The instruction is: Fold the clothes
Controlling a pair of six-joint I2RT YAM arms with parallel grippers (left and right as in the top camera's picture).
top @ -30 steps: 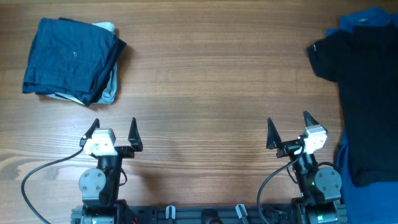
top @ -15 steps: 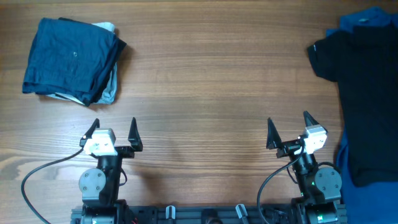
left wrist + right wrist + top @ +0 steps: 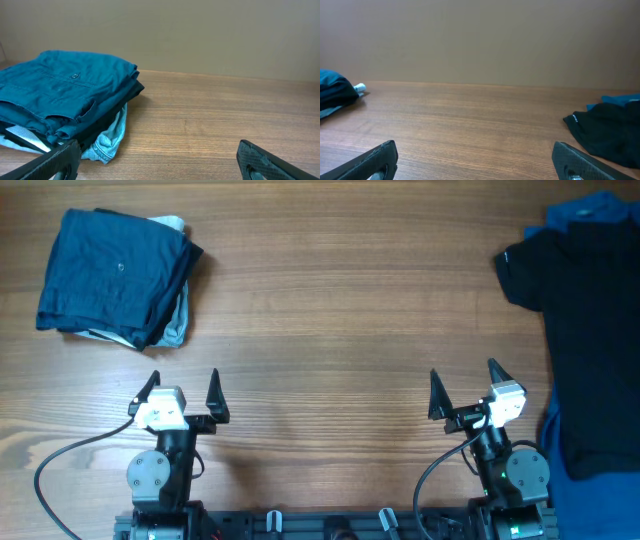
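While both arms sit parked at the near edge of the table [image 3: 330,310], I read the right gripper [image 3: 464,385] as fully spread and holding nothing, its two black fingers pointing away from me with bare wood between them; the left gripper [image 3: 184,385] is equally wide and equally empty. Outward from the right gripper, the black T-shirt [image 3: 590,330] lies to its right and beyond it, along the table's right edge. Its long axis runs from the far side back toward me, and one sleeve pokes toward the table's middle at the far end. That puts the right arm clearly nearer, and I judge the sleeve to be the easiest first reach. The left arm is well apart from the shirt, with the folded dark blue stack [image 3: 115,275] ahead of it instead. The overhead view shows the shirt's run, though the frame cuts its right side, and the bright blue shirt [image 3: 590,208] peeking out from under it. The right wrist view catches only the rumpled sleeve end lying low on the wood. The left wrist view shows none of it, and I see no logo anywhere.
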